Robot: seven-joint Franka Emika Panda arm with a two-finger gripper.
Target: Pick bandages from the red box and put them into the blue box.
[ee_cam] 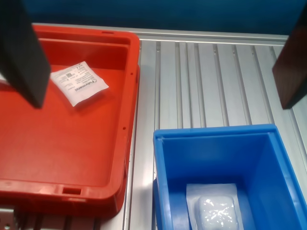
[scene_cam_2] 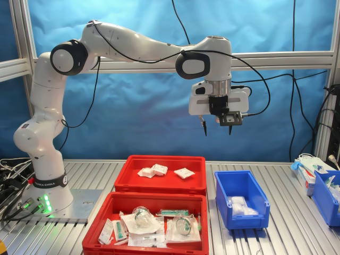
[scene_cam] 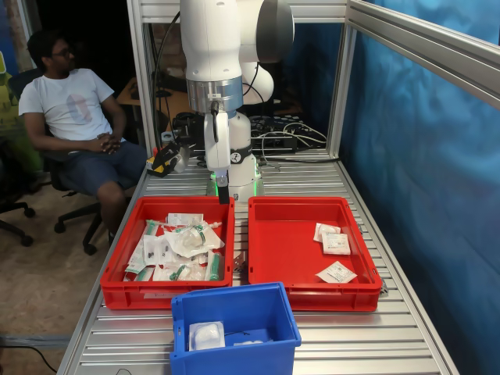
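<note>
Three bandages point(scene_cam: 336, 243) lie as white square sachets in the red box point(scene_cam: 287, 254) on the first exterior view's right; in the second exterior view they point(scene_cam_2: 154, 171) sit in the far red box point(scene_cam_2: 159, 184). The wrist view shows one bandage point(ee_cam: 79, 84) on the red box's floor point(ee_cam: 72, 158). The blue box point(scene_cam: 234, 312) point(scene_cam_2: 241, 186) point(ee_cam: 268, 163) holds a white pouch point(ee_cam: 216, 211). My gripper point(scene_cam_2: 217, 130) point(scene_cam: 223, 195) point(ee_cam: 162, 103) hangs open and empty, high above the gap between the red box and the blue box.
A second red crate point(scene_cam: 117, 289) point(scene_cam_2: 95, 234) holds clear pouches with green-marked rolls. A man point(scene_cam: 74, 117) sits beyond the table at the first exterior view's left. Another blue bin point(scene_cam_2: 325, 199) and a carton point(scene_cam_2: 308, 170) stand at the second exterior view's right. Aluminium posts frame the table.
</note>
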